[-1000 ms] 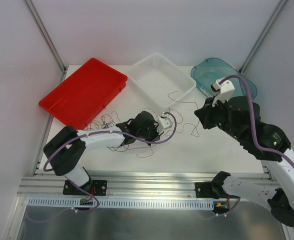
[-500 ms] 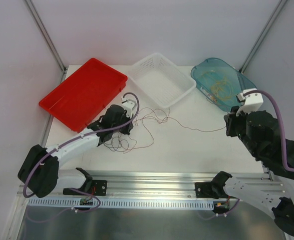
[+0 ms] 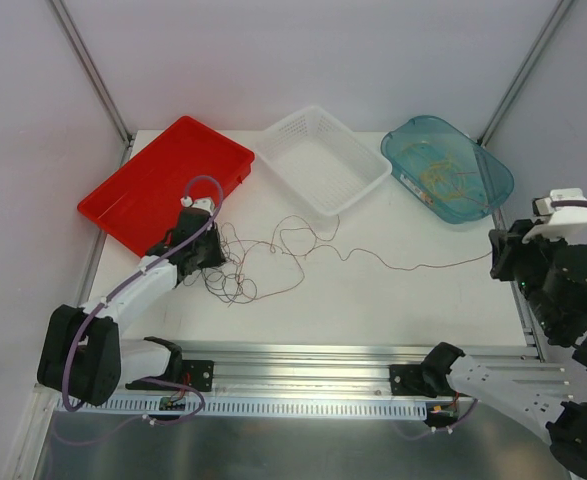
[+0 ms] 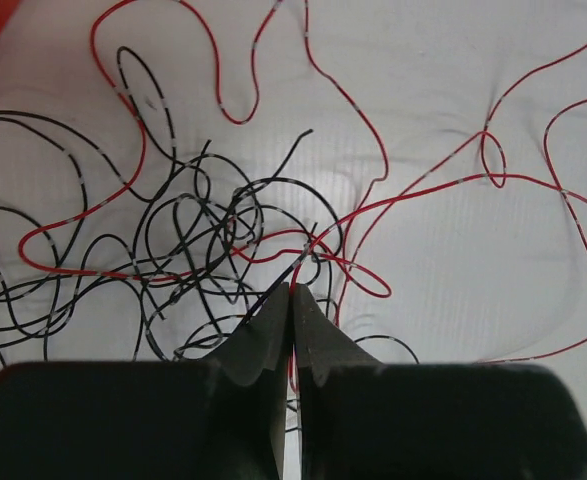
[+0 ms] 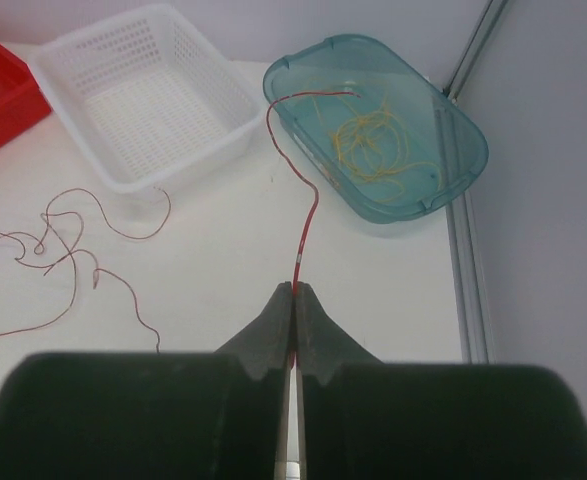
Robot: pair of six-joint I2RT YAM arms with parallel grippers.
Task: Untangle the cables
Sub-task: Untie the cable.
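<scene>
Cables [image 3: 238, 270] lie mostly in one knot on the left half of the table [image 3: 393, 300], just off the corner of the red tray [image 3: 123, 200], with black cables [image 4: 188, 215] looped through red ones. Your left gripper [image 4: 291, 292] sits low at that knot with its jaws shut. Black and red strands run in at its tips, so it seems to pinch there, though I cannot tell which strand. I read it as an anchor: it pins the heap so a pull from the other side draws out one strand rather than dragging the lot.

Your right gripper [image 5: 293, 290] is far over at the right edge, jaws clamped on the red cable [image 5: 298, 262], whose free end pokes past the fingers toward the teal tub [image 5: 478, 140]. From that grip the strand runs left across the table in front of the white basket [image 3: 285, 127], nearly straight by the gripper and wavy near the knot. The wide spread of your arms takes up its slack.

Yellow cables [image 5: 373, 140] coil in the tub, so sorting by colour looks likely. Red loops cross black ones at the knot, and a harder pull may tighten it.
</scene>
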